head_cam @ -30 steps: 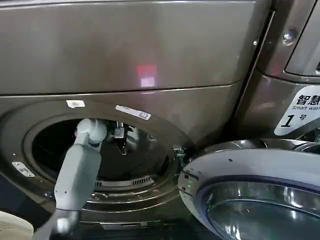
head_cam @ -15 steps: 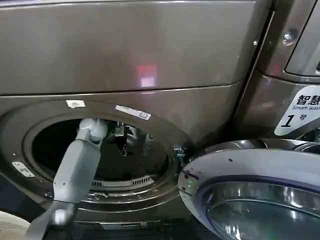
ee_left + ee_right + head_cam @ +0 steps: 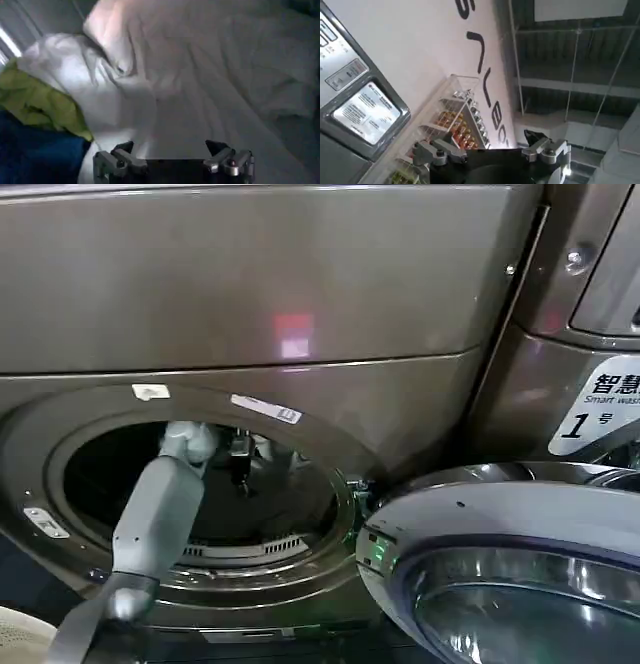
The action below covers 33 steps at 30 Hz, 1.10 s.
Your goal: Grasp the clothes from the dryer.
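Jaws of left gripper (image 3: 170,147) apparently spread above clothes (image 3: 165,85).

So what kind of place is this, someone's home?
More likely a laundromat: big metal dryers side by side, one numbered "1" on its label, and a display rack of small packets by a wall with large lettering.

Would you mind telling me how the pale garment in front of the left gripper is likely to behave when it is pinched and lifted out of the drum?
The pale garment lies in soft, deep folds, so it will probably drape limply rather than hold shape. It overlaps the yellow-green piece, so lifting may drag that along. The open left gripper will likely catch only a fold, which could slip.
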Each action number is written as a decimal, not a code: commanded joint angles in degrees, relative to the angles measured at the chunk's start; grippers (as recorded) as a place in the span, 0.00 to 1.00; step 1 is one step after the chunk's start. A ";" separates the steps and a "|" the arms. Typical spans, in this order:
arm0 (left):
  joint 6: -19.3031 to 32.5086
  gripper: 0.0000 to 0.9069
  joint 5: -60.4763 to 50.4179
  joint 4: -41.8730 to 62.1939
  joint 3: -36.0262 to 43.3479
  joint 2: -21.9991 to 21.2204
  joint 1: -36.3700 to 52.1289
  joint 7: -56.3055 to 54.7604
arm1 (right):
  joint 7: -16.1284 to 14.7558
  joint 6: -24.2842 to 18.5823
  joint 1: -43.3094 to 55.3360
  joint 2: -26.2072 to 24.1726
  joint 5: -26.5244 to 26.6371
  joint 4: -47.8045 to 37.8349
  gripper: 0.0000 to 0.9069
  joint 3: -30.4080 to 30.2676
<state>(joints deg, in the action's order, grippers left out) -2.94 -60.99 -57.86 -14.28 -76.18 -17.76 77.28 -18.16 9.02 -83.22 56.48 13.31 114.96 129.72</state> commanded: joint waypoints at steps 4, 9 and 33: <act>-0.45 1.00 1.14 5.56 1.45 -0.38 1.22 -0.01 | -0.12 -0.06 -0.41 -0.27 0.13 -0.02 1.00 0.32; -0.66 1.00 1.93 7.18 1.62 -0.25 1.72 0.00 | -0.17 -0.05 -0.59 -0.43 0.24 0.03 1.00 0.39; -1.86 0.46 6.38 8.62 2.29 0.74 2.46 0.04 | -0.17 -0.07 -0.32 -0.62 0.15 0.22 1.00 -0.16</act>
<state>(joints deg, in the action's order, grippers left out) -4.60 -55.22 -49.78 -12.06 -75.49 -15.25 77.33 -18.33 8.92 -83.63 55.83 13.49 115.12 129.62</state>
